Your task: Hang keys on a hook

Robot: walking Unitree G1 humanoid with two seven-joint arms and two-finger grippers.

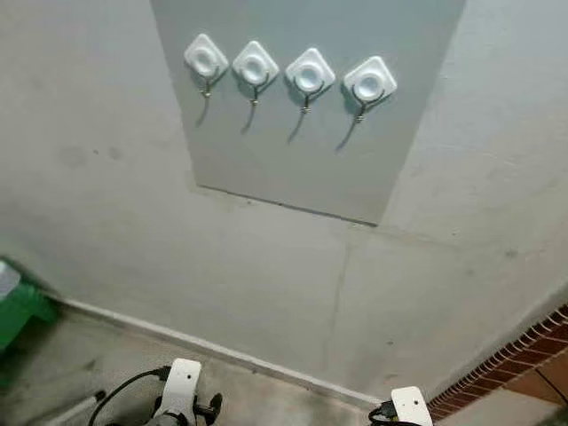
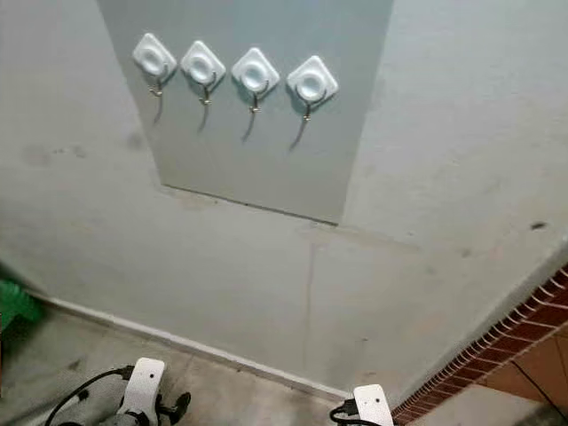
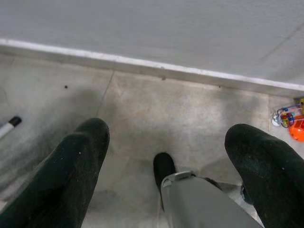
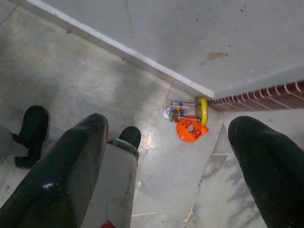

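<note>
Orange and yellow keys: we see a bunch of keys [image 4: 187, 121] with bright plastic fobs lying on the floor at the foot of the wall, ahead of our right gripper [image 4: 168, 161] and beyond its fingertips, untouched.
Keys from the left: the same bunch [image 3: 289, 121] lies off to the inner side of our left gripper [image 3: 166, 161], close to the white skirting [image 3: 142, 66].
Right gripper: fingers spread wide apart, holding nothing, hanging low over the floor.
Left gripper: fingers likewise wide apart and empty, pointing down at the stone floor [image 3: 166, 109].
Hooks: four white adhesive hooks [image 1: 293, 75] sit in a row on a grey panel [image 1: 311, 169], far above both grippers; all four are bare.
Progress: we judge nothing is done yet; picking up, lifting and hanging all remain.
Open room: the floor around the keys looks free on the near side, so we could come down from above.
Edges: the wall corner and a red brick border [image 4: 256, 97] hem the keys in just behind them; our left gripper is well to the inner side of the right gripper.
</note>
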